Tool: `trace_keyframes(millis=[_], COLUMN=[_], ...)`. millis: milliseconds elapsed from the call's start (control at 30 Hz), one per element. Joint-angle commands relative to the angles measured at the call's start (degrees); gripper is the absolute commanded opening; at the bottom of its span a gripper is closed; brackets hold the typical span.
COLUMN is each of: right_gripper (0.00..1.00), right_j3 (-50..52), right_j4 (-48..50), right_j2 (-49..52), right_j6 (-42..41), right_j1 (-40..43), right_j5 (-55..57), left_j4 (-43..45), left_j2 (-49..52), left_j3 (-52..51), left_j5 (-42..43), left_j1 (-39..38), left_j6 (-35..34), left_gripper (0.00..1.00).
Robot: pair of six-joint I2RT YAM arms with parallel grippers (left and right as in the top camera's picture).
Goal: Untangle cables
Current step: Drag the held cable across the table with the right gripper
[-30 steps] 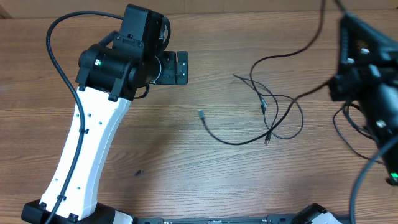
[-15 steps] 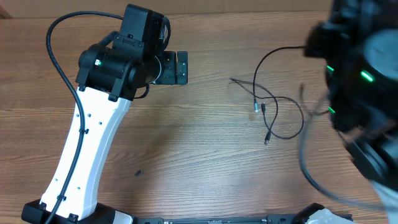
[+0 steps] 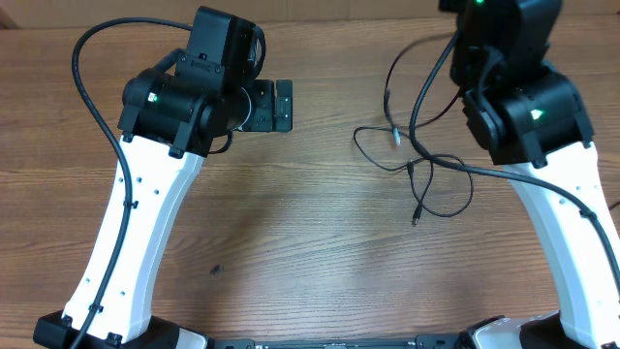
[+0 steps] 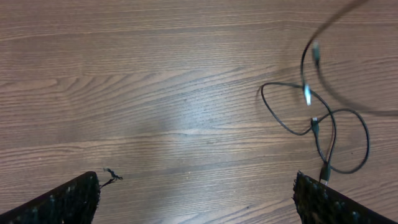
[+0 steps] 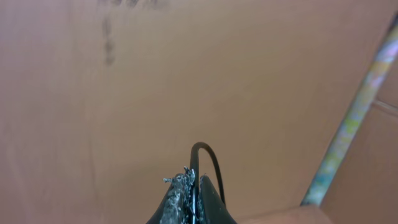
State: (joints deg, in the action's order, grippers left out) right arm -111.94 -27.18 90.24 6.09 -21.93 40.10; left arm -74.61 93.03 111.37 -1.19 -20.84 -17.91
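Thin black cables [image 3: 431,179] lie looped on the wooden table, right of centre. One cable [image 3: 402,68] rises off the table toward the top edge, and a small plug [image 3: 395,136] dangles from it. In the right wrist view my right gripper [image 5: 191,177] is shut on that cable [image 5: 210,157], which arches out just past the tips. In the overhead view this gripper is out of sight past the top edge. My left gripper [image 3: 282,105] stands open above bare wood, well left of the cables. The left wrist view shows the loops [image 4: 320,127] by its right finger [image 4: 326,202].
The right wrist camera faces a brown cardboard wall [image 5: 124,93] with a pale striped edge [image 5: 360,106] at the right. A small dark speck [image 3: 216,269] lies on the table [image 3: 320,252] near the front. The left arm's own thick wire [image 3: 82,78] arcs at the far left.
My right arm has swung in from the right edge to the back of the table, lifting one cable. That cable's plug end has left the middle of the table. The left arm has stayed still.
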Motion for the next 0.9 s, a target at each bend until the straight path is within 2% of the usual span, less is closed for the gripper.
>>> trace_keyframes(millis=[0, 167, 300, 500, 667, 867], right_gripper=[0.04, 0.04, 0.04, 0.04, 0.04, 0.04], right_j3=[-0.63, -0.63, -0.63, -0.61, -0.61, -0.61], right_j4=[3.54, 4.00, -0.72, -6.43, -6.40, -6.34], right_j2=[-1.38, -1.38, -1.38, -1.27, -1.27, -1.27], right_j6=[0.39, -0.61, -6.62, -12.33, -12.33, -12.33], right_j1=[2.56, 6.56, 9.53, 13.38, 13.66, 13.66], right_j5=[2.32, 2.75, 1.40, -6.10, -18.03, -26.75], left_j4=[0.02, 0.02, 0.02, 0.02, 0.02, 0.02], left_j2=[0.44, 0.44, 0.44, 0.44, 0.44, 0.44], left_j3=[0.76, 0.76, 0.76, 0.76, 0.76, 0.76], left_j5=[-0.72, -0.72, -0.72, -0.72, -0.72, -0.72], left_j1=[0.20, 0.20, 0.20, 0.20, 0.20, 0.20], left_j6=[-0.52, -0.52, -0.52, -0.52, -0.52, -0.52], left_gripper=[0.99, 1.00, 1.00, 1.00, 0.99, 1.00])
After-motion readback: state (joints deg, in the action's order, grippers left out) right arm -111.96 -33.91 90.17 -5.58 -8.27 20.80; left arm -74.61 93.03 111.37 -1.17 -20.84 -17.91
